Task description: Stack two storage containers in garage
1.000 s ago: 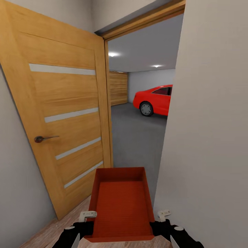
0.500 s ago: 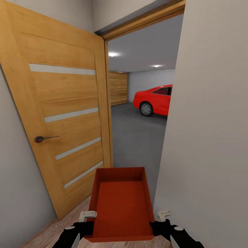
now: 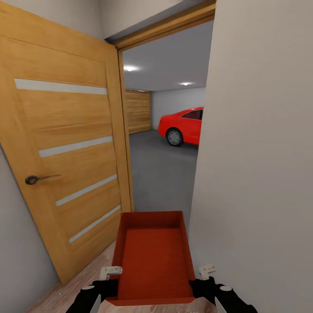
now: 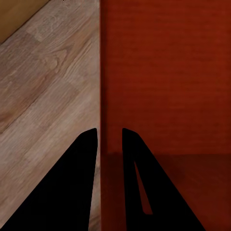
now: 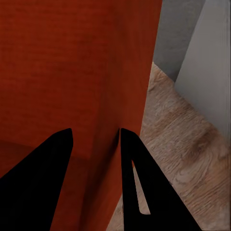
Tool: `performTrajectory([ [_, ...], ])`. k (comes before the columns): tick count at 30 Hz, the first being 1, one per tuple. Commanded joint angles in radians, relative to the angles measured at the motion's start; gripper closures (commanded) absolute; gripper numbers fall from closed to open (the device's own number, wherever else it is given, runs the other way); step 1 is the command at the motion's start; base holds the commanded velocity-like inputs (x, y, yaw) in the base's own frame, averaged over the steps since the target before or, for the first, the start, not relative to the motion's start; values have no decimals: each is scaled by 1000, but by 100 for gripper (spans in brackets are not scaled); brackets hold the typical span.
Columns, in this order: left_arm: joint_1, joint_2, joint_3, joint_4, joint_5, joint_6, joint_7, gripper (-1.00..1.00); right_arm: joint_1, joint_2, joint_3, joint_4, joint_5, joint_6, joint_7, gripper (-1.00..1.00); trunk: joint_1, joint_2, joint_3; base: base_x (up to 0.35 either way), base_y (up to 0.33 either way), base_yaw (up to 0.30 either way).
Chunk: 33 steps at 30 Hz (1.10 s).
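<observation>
Orange-red open-topped storage container (image 3: 152,256), walls pinched by left gripper (image 4: 109,137) and right gripper (image 5: 96,137), has advanced toward the doorway; light wooden door (image 3: 65,148) and red car (image 3: 182,126) shift leftward.

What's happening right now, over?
Both grippers, left and right, shut on container walls. Garage doorway ahead, door open. Right wall close.

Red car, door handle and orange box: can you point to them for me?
Red car (image 3: 184,124): head view, its side body.
Door handle (image 3: 37,178): head view, the lever.
Storage container (image 3: 152,256): head view, its inside bottom.
</observation>
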Motion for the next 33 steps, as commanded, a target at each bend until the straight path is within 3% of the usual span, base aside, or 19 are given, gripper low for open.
performTrajectory([
  [1, 0, 25, 10, -1, -27, 6, 20, 100, 0, -1, 20, -4, -10, -35, 91, 100, 0, -2, -2, 0, 0, -277],
  [12, 0, 25, 10, -1, -27, 6, 20, 100, 0, -1, 20, -4, -10, -35, 94, 100, 0, -2, -2, 15, 13, -95],
  [33, 0, 27, 10, -1, -27, 6, 20, 100, 0, -1, 20, -4, -8, -35, 94, 100, 0, -2, -2, 198, 213, 0],
])
